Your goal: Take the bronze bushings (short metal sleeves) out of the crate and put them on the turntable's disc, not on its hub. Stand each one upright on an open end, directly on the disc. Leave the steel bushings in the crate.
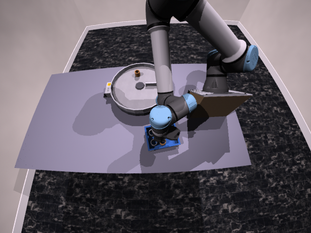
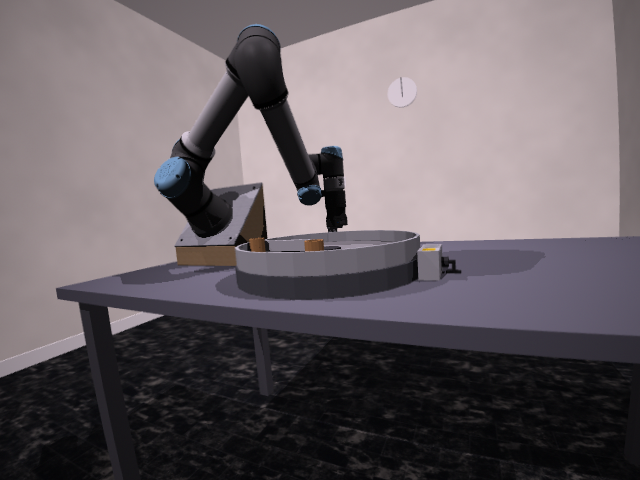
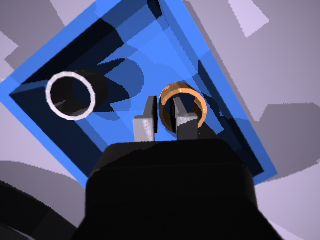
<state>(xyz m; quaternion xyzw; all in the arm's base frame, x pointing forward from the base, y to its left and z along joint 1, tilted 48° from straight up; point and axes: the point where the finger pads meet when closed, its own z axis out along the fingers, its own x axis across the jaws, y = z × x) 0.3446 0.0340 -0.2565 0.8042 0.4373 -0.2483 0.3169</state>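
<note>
The fingers of the gripper (image 1: 159, 140) (image 2: 333, 228) (image 3: 165, 105) stand partly open, with a visible gap between them. In the wrist view, the bronze bushing (image 1: 162, 144) (image 3: 204, 110) is located right of centre, its open end facing the camera. The right-hand finger in the frame overlaps the bushing's opening; the left-hand finger lies beyond its left edge. Insertion depth and contact cannot be determined.

The blue crate (image 1: 146, 139) (image 3: 210, 65) has its nearest visible wall to the right of the bushing. Open floor extends above the bushing and leftward, up to the steel bushing (image 3: 49, 95) at frame left. The top view shows two steel rings, one (image 1: 148, 132) at the crate's upper left and one (image 1: 151, 142) at its lower left, beside the bronze bushing. The gripper assembly hides part of the interior.

The turntable (image 1: 114, 96) (image 2: 330, 262) has a raised rim. Within it, one bronze sleeve (image 1: 137, 73) (image 2: 313, 245) stands upright, apart from the hub (image 1: 139, 85). The exterior view shows a second bronze sleeve (image 2: 257, 244) at the rim's left end; its lower part is hidden.
</note>
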